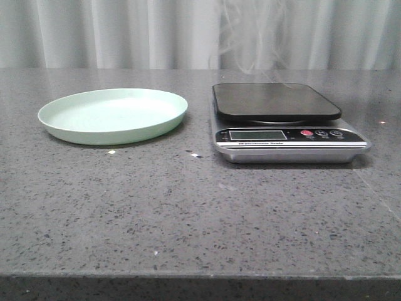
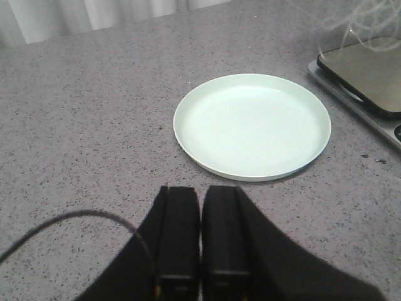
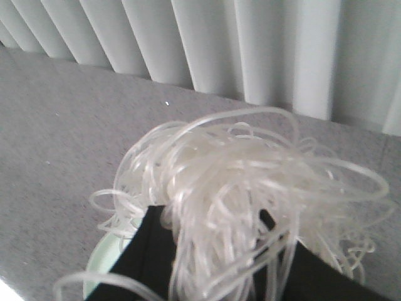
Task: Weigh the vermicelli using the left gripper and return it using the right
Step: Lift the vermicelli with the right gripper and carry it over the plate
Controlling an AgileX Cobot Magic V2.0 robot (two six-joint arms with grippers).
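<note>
Right end effector (image 3: pixel 213 251) grips vermicelli (image 3: pixel 238 182) — fingertips buried in strands; left end effector (image 2: pixel 200 232) clenched, empty.

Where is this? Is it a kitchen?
Probably a kitchen-style test bench: a speckled grey stone counter with a pale green plate, a digital kitchen scale and glassy vermicelli. The pleated white curtain behind suggests a staged setup.

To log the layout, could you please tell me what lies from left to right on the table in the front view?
Pale green plate → kitchen scale, with faint noodle strands hanging above the scale.
</note>
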